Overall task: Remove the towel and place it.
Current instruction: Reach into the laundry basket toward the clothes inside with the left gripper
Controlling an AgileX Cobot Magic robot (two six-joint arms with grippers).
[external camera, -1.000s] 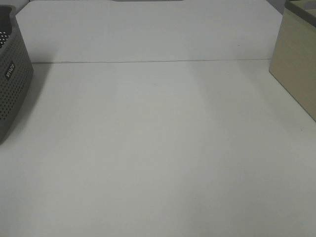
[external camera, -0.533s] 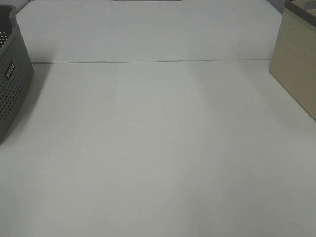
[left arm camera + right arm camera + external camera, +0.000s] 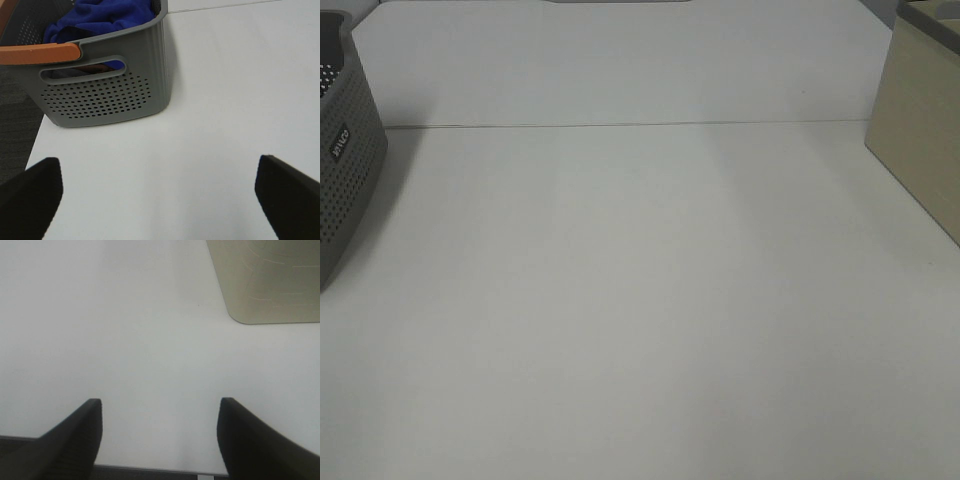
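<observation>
Towel (image 3: pixel 102 14) sits bunched inside the grey basket (image 3: pixel 107 95). Its royal-blue plush folds are heaped above the rim at the far end, and a sliver of blue shows through the slot cut in the near wall. The basket stands upright on the white table (image 3: pixel 640 300), close to the table's left edge as the high camera sees it; there only its perforated side and a small dark label show at the border of the view. An orange handle (image 3: pixel 39 53) lies along the rim over the near wall. Left gripper (image 3: pixel 160 195) hangs over bare tabletop, short of the basket and apart from it. Its two dark fingers (image 3: pixel 31 195) are spread wide, with nothing between them and touching nothing. Right gripper (image 3: pixel 160 435) hovers over the table's front edge on the other side, fingers (image 3: pixel 75 440) parted and released, only white surface in the gap. Ahead of it and off to one side, the rounded corner of a beige box (image 3: pixel 270 282) rests on the table. From the high camera the same box stands at the right border, well apart from the basket. A thin seam runs across the table toward the back.
</observation>
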